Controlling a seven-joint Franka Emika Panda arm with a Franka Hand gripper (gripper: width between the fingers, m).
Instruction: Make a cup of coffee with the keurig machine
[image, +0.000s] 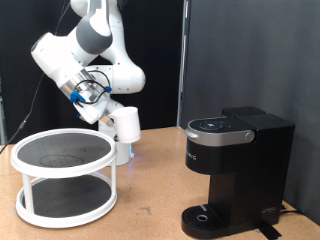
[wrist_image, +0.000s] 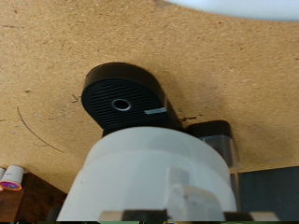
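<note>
My gripper (image: 104, 106) is shut on the white cup (image: 126, 122) and holds it in the air, tilted, above the table between the rack and the machine. In the wrist view the cup (wrist_image: 154, 173) fills the foreground between my fingers (wrist_image: 179, 194). The black keurig machine (image: 236, 165) stands on the table at the exterior view's right with its lid down. Its round drip base (image: 203, 217) has nothing on it. The wrist view looks past the cup onto that drip base (wrist_image: 121, 98).
A white two-tier round rack (image: 64, 178) stands at the exterior view's left, close to the cup. A small white pod with a coloured top (wrist_image: 11, 177) sits on a dark brown wooden box. A black curtain hangs behind.
</note>
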